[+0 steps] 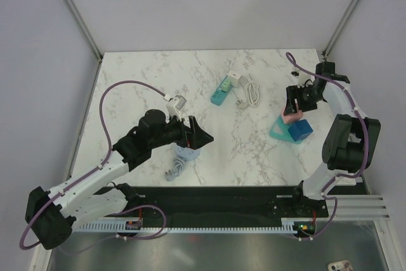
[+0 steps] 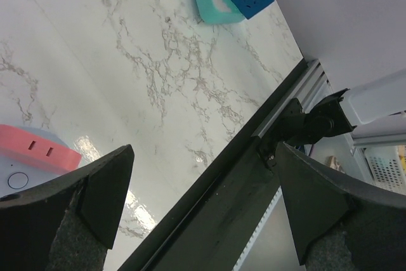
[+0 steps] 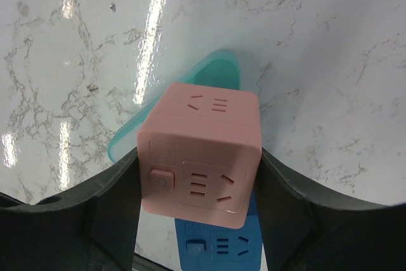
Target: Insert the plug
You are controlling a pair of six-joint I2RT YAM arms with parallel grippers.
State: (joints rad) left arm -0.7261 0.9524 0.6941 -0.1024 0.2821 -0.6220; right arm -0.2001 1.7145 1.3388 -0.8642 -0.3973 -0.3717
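Clamped pink socket cube [image 3: 203, 125] in right gripper [image 3: 198, 163], by teal tray [image 3: 219, 71] and blue cube [image 3: 216, 245]. Hovered with left gripper [image 2: 202, 150] wide, empty, above counter [image 2: 127, 61].

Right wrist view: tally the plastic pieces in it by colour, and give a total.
pink cube socket: 1
blue cube socket: 1
teal tray: 1
total: 3

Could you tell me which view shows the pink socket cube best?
Right wrist: the pink socket cube is large in mid-frame, sockets visible, clamped in the right gripper. Top view shows it small; left wrist only its corner.
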